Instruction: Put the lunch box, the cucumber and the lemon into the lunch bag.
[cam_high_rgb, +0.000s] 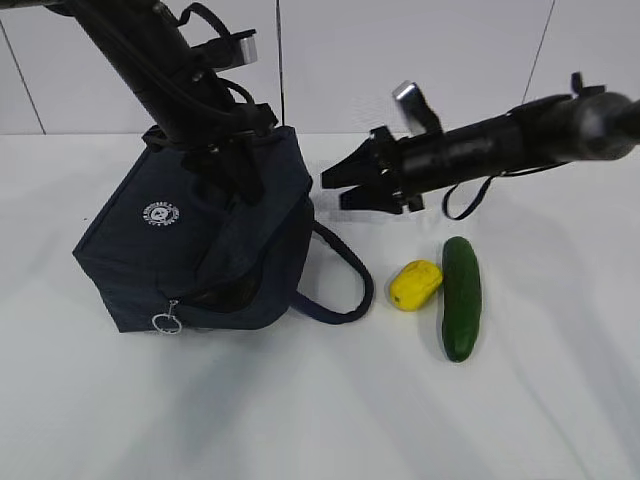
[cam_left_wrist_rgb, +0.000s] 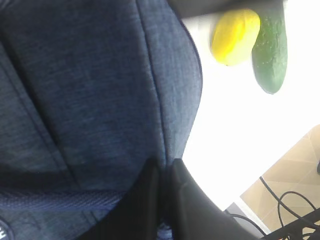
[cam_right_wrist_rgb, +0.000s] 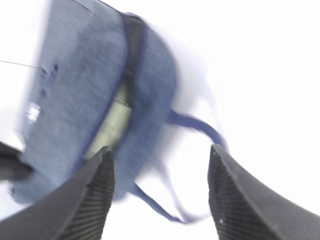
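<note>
Left arm comes down from the upper left at a steep slant, wrist low over the top of the lunch bag; left gripper has its two dark fingers pressed together — no gap visible in the left wrist view, tips against the fabric. Right arm reaches in nearly level from the right edge, tilted slightly down toward the middle. Right gripper hangs in the air, clear of the table — jaws spread wide, ribbed pads well apart, nothing between them.
</note>
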